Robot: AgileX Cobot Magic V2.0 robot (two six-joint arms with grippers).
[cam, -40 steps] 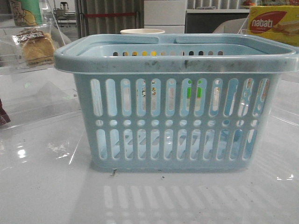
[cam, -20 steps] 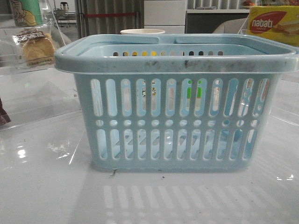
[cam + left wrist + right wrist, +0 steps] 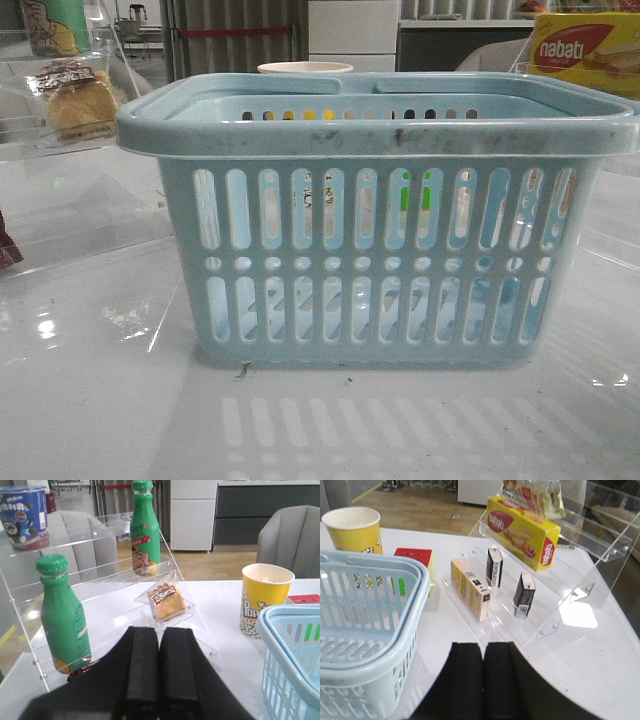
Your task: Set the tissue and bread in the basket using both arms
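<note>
Right in front of me sits the big pale blue plastic basket [image 3: 380, 215] with slotted sides, thick rim smudged with dark scuffs, standing upright on the glossy white table [image 3: 100, 410]. Through the slots I see nothing of the task's things lying inside.

My left gripper [image 3: 159, 645] has its two black fingers pressed flat together, closed on nothing. Beyond it, the golden-brown bun in a clear plastic wrapper [image 3: 167, 601], dark printed label at the far end, leans on a low step of the clear acrylic stepped rack [image 3: 100, 580]. In the front view that bread [image 3: 78, 98] sits off to the basket's left, well apart from it. Two green plastic bottles stand on the same rack, one near [image 3: 62, 617], one higher up [image 3: 144, 530].

My right gripper [image 3: 483, 672] is likewise closed, fingers touching, empty. Ahead of it, on a second clear acrylic rack [image 3: 560, 605], stands the small black block-like tissue pack [image 3: 524, 594] upright on a low step, pale along one edge. Just beside it stands another dark-and-white pack [image 3: 494, 566], and a yellow-and-red "nabati" box [image 3: 522, 531] lies a step higher. The basket's corner is to one side, apart from the rack.
</note>
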